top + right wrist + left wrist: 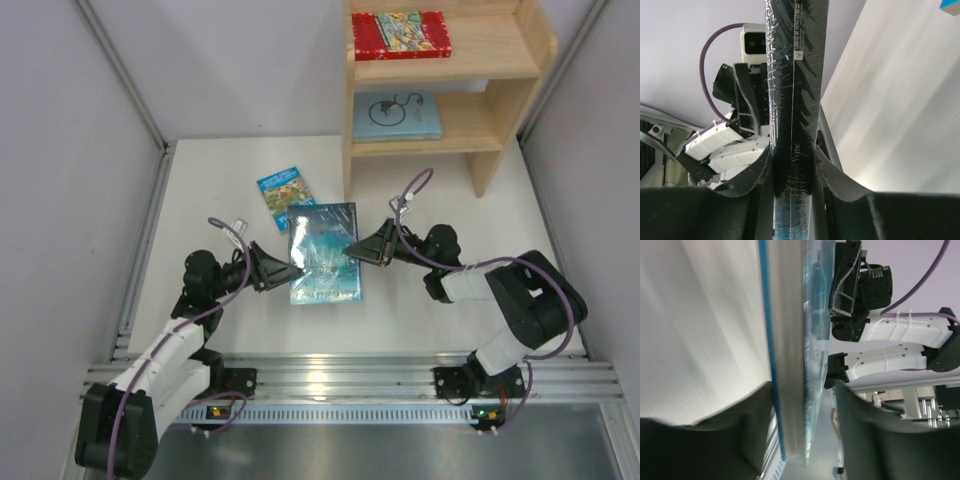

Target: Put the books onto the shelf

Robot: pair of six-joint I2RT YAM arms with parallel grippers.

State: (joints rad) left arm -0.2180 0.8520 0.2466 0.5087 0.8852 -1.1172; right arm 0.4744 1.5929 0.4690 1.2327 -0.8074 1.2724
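Bright, even overhead light fills the top view; the table glows nearly white, with only soft shadows. Glare streaks the teal book at centre (its wrap is glossy). In the left wrist view the dark fingers along the bottom edge are out of focus. The upper left of the left wrist picture is washed out.
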